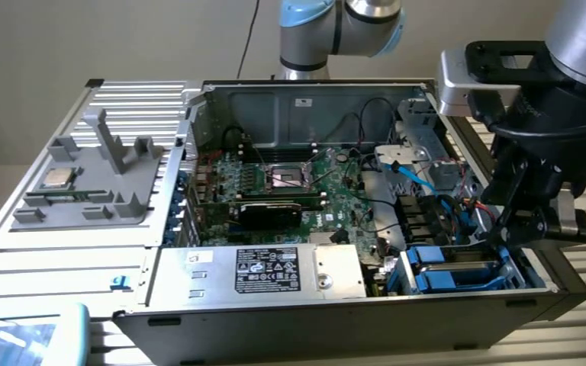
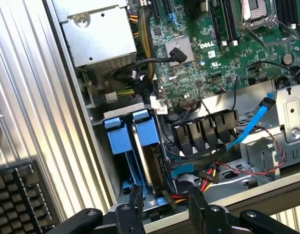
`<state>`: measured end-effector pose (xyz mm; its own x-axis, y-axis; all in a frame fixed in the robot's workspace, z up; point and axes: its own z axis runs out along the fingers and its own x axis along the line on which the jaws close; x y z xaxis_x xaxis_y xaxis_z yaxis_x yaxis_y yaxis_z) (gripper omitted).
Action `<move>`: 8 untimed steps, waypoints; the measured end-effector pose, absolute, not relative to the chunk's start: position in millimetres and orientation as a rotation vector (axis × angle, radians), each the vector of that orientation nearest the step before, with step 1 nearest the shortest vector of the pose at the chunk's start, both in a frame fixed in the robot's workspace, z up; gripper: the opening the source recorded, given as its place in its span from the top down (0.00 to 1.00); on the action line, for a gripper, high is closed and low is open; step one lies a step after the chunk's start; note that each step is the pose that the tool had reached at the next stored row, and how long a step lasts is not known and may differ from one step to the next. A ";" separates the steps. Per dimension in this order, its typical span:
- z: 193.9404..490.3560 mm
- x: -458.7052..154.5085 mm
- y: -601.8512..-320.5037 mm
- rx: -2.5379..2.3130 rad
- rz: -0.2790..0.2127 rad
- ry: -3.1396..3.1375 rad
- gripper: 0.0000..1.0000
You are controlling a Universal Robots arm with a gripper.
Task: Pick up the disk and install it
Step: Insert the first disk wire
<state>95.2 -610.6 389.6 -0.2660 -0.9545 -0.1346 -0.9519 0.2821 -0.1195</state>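
Disk (image 2: 151,165) in its blue carrier stands on edge inside the computer case (image 1: 304,324), with the hand (image 2: 165,207) spread apart beside it.

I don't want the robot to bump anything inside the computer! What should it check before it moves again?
1. Disk standing on edge in the bay, beside another blue carrier: ok.
2. Disk pushed all the way in: cannot tell.
3. Hand open, with nothing pinched: ok.
4. Hand lined up over the disk's end: ok.
5. Red and yellow wires away from the hand: not ok, they lie right beside one finger.
6. Blue cable away from the bay: ok.
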 end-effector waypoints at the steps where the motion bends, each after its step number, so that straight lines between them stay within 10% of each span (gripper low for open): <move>1: 389.4 95.6 -610.6 -1.795 -0.019 2.354 0.50; 8: 387.3 96.7 -610.5 -1.924 -0.003 2.249 0.50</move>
